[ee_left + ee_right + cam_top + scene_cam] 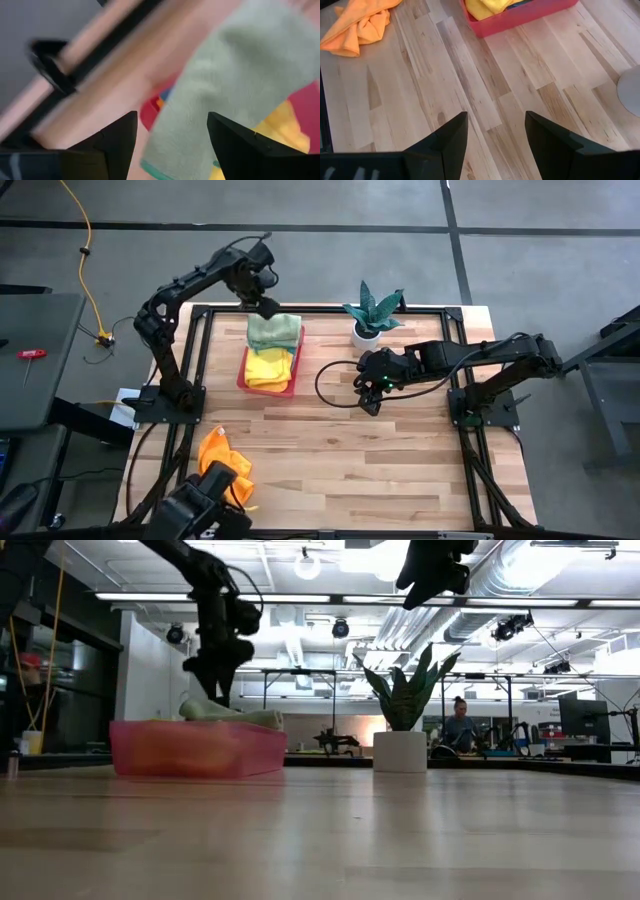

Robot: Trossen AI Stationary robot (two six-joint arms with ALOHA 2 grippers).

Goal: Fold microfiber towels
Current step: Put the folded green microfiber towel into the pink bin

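A folded light green towel [274,331] [235,75] lies beside folded yellow towels [270,367] in the pink tray [242,372] at the table's far left. My left gripper [268,307] [172,135] hangs just above the green towel's far edge, pointing down. It is open and has nothing between its fingers. A crumpled orange towel [222,455] [360,22] lies on the table near the front left corner. My right gripper [368,398] [495,130] waits open above the bare middle of the table.
A potted plant in a white pot [372,310] [400,750] stands at the far edge, right of the tray. The black table frame [330,308] runs just behind the tray. Bare wood [400,470] spreads over the near and right parts of the table.
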